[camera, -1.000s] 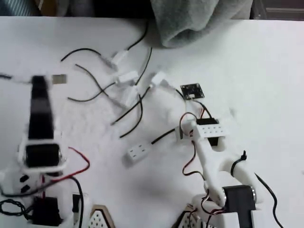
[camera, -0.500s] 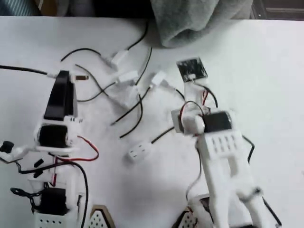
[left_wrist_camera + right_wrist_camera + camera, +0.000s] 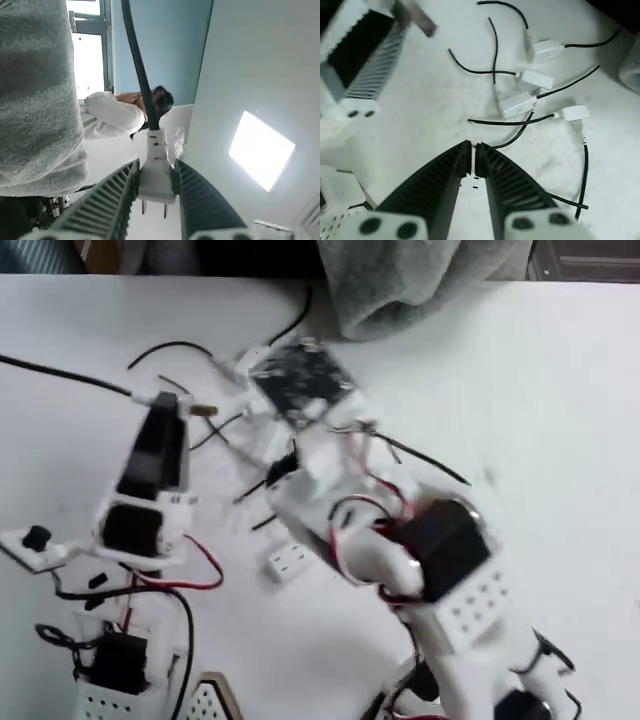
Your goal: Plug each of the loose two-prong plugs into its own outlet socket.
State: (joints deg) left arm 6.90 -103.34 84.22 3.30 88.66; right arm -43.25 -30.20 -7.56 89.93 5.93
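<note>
At the left of the surface (image 3: pixel 560 390), the left end effector (image 3: pixel 157 167) pinches a white two-prong plug (image 3: pixel 156 182) by its body, one finger on each flat side. Both prongs stick out free past the fingers. In the high view they point toward the middle of the surface. The plug's black cable (image 3: pixel 60 372) runs from its back end away to the left edge.

Toward the middle, several plugs already joined to sockets lie near one another on the surface, each pair white with a black lead at either end, and the leads cross over one another. Nearer the arms' bases, a white outlet socket (image 3: pixel 290 560) lies flat with its slots facing up, well apart from the held plug.

The right arm slants over the middle of the surface, above the socket and the leads. The right end effector (image 3: pixel 472 148) has its fingers pressed together at the tips, with nothing seen between them, and it points down at the surface on the near side of the joined plugs.

A grey cloth (image 3: pixel 420 280) hangs over the far edge, right of centre.
</note>
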